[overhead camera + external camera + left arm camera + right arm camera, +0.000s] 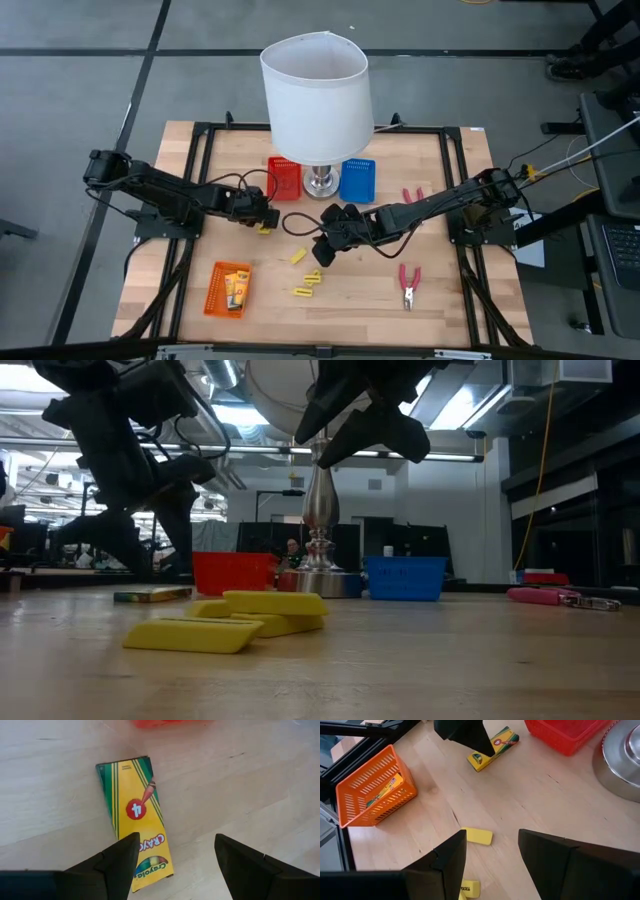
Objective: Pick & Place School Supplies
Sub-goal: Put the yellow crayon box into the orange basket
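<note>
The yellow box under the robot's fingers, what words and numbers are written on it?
"Crayola": along the crayon box, near its lower end.
"4": in the red circle at the middle of the box.
Print on the packets in the orange basket: too small to read.

The table (440,300) is evenly lit from overhead; ceiling lights (220,410) glare in the low view, where the nearest wood is blurred.

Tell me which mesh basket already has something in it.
The orange basket, at the table's front left, holds yellow packets; the red basket and blue basket by the lamp look empty.
</note>
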Robot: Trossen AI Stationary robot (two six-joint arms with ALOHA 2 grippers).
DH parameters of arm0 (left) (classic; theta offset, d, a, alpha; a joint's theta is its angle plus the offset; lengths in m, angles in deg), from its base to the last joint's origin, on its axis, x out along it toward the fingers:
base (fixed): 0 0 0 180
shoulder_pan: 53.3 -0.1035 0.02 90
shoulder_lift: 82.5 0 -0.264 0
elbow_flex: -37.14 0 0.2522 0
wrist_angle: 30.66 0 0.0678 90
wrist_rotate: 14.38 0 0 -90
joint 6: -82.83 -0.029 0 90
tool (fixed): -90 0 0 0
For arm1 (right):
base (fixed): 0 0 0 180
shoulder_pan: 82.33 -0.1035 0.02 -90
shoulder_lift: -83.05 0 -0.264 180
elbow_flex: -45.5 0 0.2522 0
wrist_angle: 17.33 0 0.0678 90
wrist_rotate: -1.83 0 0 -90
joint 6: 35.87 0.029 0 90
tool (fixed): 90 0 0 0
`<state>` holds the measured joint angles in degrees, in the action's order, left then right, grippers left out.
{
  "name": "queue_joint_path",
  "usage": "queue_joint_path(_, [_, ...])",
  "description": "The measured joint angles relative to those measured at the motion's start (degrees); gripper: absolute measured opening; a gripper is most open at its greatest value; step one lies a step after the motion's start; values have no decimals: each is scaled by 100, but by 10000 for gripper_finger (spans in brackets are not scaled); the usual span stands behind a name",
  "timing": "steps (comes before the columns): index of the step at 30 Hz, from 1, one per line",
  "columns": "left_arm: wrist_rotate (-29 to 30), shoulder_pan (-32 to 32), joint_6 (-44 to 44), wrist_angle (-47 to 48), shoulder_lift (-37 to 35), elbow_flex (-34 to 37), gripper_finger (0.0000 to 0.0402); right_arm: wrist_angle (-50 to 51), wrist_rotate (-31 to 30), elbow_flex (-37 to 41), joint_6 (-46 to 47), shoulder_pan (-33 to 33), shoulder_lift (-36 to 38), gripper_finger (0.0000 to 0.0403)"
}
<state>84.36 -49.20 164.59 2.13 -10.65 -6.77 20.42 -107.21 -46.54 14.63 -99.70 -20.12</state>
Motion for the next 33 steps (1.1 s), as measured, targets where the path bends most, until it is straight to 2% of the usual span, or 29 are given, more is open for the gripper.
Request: queue_joint_path(33, [-76,4,-100,198,119,-22,256,-35,-110,0,2,-9,0,183])
